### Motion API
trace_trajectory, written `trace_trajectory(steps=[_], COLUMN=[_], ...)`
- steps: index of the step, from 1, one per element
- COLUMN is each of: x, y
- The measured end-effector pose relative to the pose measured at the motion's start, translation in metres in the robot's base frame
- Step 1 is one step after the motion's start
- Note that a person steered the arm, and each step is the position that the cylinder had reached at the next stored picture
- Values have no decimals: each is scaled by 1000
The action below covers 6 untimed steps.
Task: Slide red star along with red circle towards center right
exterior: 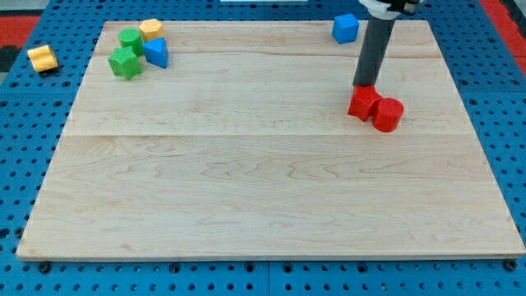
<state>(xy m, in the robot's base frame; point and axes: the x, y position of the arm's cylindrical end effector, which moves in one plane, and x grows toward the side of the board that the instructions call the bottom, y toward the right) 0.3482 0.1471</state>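
The red star (362, 103) and the red circle (388, 114) sit touching each other on the wooden board (263, 181), at the view's right, a little above mid-height. The circle is at the star's lower right. My tip (364, 85) is at the star's upper edge, touching or almost touching it. The dark rod rises from there to the view's top.
A blue cube (345, 28) lies near the board's top edge, up-left of the rod. At the top left are a green star (125, 62), a green block (131, 39), a yellow block (151, 30) and a blue triangle (156, 53). A yellow block (42, 58) lies off the board.
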Motion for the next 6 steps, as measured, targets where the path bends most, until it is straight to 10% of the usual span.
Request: trace_trajectory(steps=[2, 6], x=[17, 12], y=[-73, -6])
